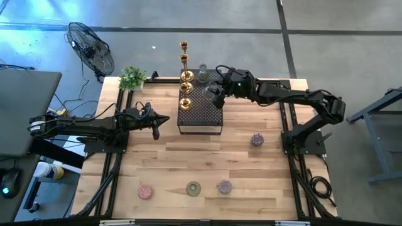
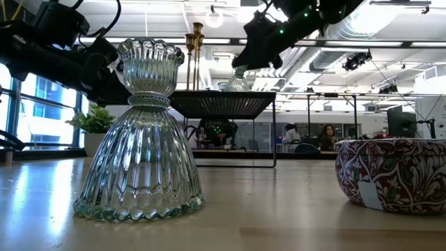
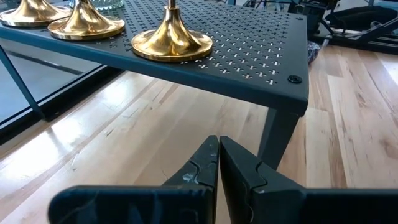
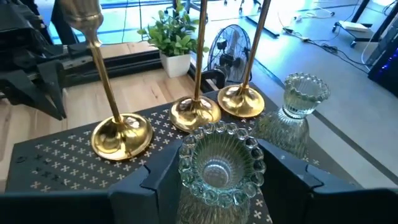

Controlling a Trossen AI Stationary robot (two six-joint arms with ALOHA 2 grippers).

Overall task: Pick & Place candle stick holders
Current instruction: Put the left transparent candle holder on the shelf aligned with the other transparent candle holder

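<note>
A black perforated box (image 1: 200,112) stands mid-table, with gold candle stick holders (image 1: 186,78) in a row along its left side and a clear ribbed glass one (image 4: 300,102) on its far part. My right gripper (image 1: 212,94) hangs over the box, shut on another clear ribbed glass holder (image 4: 217,163). My left gripper (image 1: 156,129) waits shut, left of the box, low over the table. More holders stand on their bases near the front edge: pink (image 1: 146,191), green (image 1: 193,188) and purple (image 1: 225,186). My right gripper pinches the glass holder's upper cup (image 4: 186,177) between its two fingers (image 4: 155,180), one on each side below the beaded rim. The fingers come from the table's right, slanting a little down. The holder stays upright, mouth up; whether its base touches the box top, I cannot tell.
Another purple holder (image 1: 257,139) stands on the table right of the box. A potted plant (image 1: 132,77) sits at the far left corner, and a fan (image 1: 91,49) stands beyond it. The wood between the box and the front row is bare.
</note>
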